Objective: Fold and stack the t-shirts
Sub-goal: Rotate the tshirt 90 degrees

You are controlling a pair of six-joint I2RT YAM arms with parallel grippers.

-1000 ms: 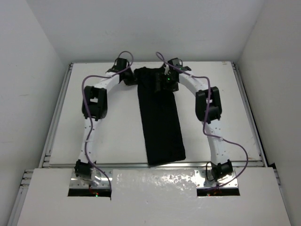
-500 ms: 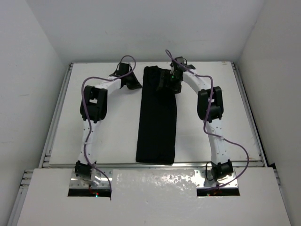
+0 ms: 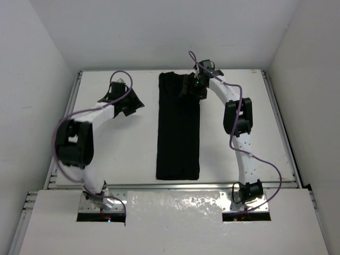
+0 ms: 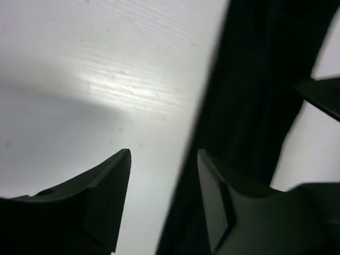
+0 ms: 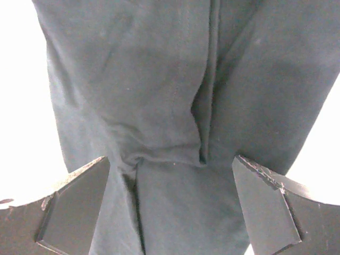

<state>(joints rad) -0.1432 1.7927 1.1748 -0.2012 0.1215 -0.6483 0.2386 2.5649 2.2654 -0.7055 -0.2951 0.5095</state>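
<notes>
**A:** How do the grippers stand?

**B:** The left gripper (image 4: 162, 159) is spread, nothing between its fingers, over bare worktop (image 3: 127, 154) just beside the t-shirt (image 3: 178, 133). The right gripper (image 5: 170, 164) gapes wide above the far end of the cloth, grasping nothing.

**A:** And the t-shirt itself?

**B:** It's a long narrow black strip lying flat down the middle. I'd judge it soft, light and limp. Pinch both corners of one short end, or it may sag.

**A:** Surroundings?

**B:** Smooth white worktop, plain white walls (image 3: 32, 64) close around.
</notes>
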